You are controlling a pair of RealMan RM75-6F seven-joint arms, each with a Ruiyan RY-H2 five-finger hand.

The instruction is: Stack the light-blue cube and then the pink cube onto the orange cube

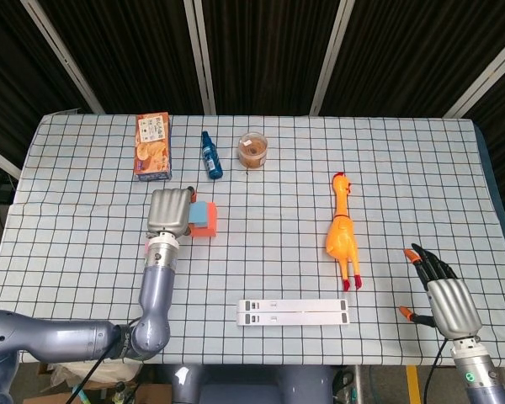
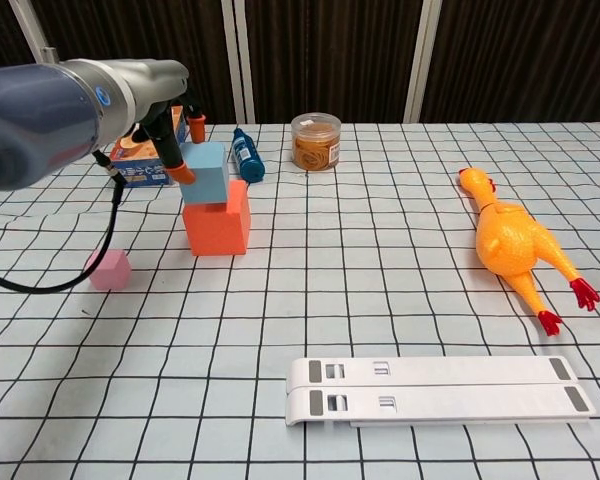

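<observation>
Silver-grey arms; left hand (image 1: pixel 169 210), right hand (image 1: pixel 444 295) (black fingers, orange tips).

A cracker box (image 1: pixel 152 146), blue bottle (image 1: pixel 210 155), snack jar (image 1: pixel 252 150), rubber chicken (image 1: pixel 342 232) and white stand (image 1: pixel 294 312) lie about the table (image 1: pixel 421 168).

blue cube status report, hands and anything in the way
Left robot hand holds blue cube at the top of orange cube. Right robot hand open, idle near the table edge. Pink cube waiting on the cloth, stack unobstructed.

The checked table (image 1: pixel 404 151) bears an orange cube (image 2: pixel 218 222) (pink cube (image 2: pixel 109 270) nearby) and rubber chicken (image 1: pixel 341 231).
</observation>
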